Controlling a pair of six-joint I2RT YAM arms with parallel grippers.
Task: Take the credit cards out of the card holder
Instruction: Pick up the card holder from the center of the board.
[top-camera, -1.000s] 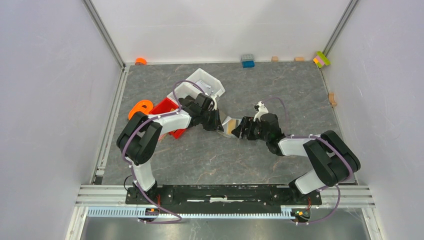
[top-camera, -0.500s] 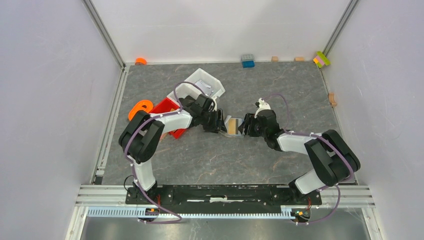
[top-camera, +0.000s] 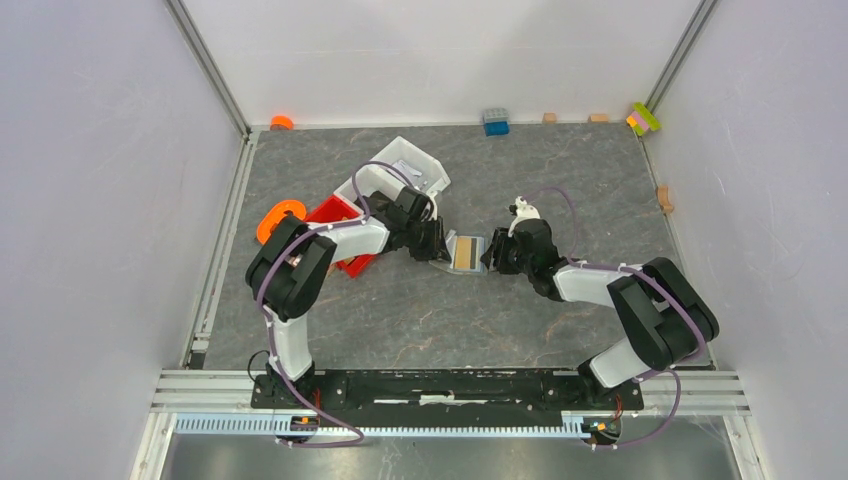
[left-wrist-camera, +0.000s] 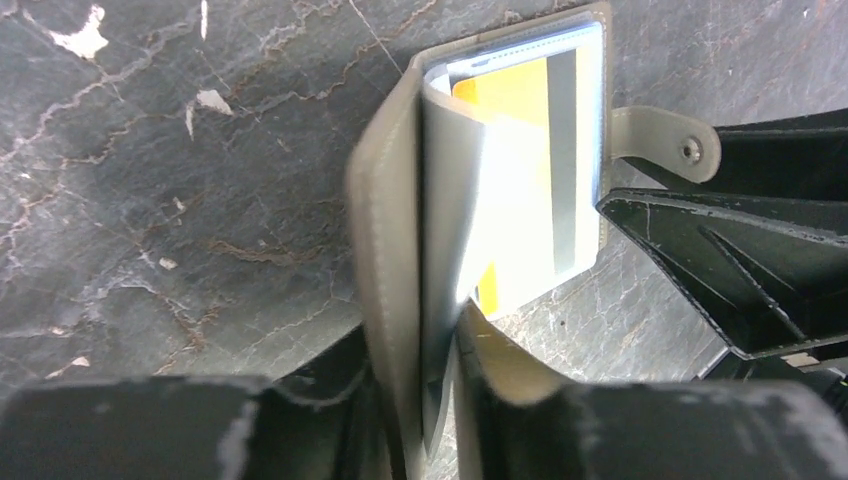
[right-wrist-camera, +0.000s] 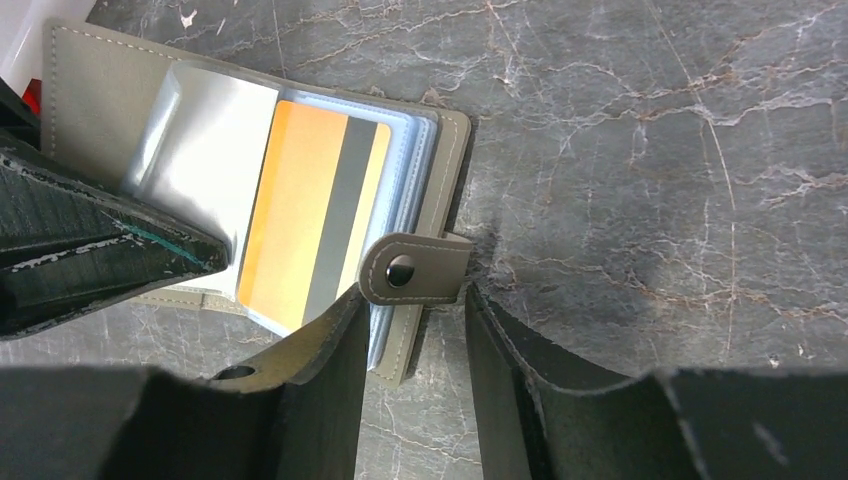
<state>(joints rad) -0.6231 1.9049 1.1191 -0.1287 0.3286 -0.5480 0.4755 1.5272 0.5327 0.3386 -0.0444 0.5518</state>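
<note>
Open card holder (top-camera: 462, 251) on the tabletop (right-wrist-camera: 650, 150)
Its floppy flap (left-wrist-camera: 385, 250) is between the closing left fingers (left-wrist-camera: 320, 395); the right fingers (right-wrist-camera: 520, 390) straddle the snap tab (right-wrist-camera: 412, 270), grip unclear; the sleeved credit card (right-wrist-camera: 310, 215) looks stiff, slick: pinch its edge

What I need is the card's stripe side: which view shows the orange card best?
Right wrist: the orange card shows almost whole, grey stripe plain. Left wrist shows it partly hidden by a glaring lifted sleeve; top external shows just a small tan patch.
</note>
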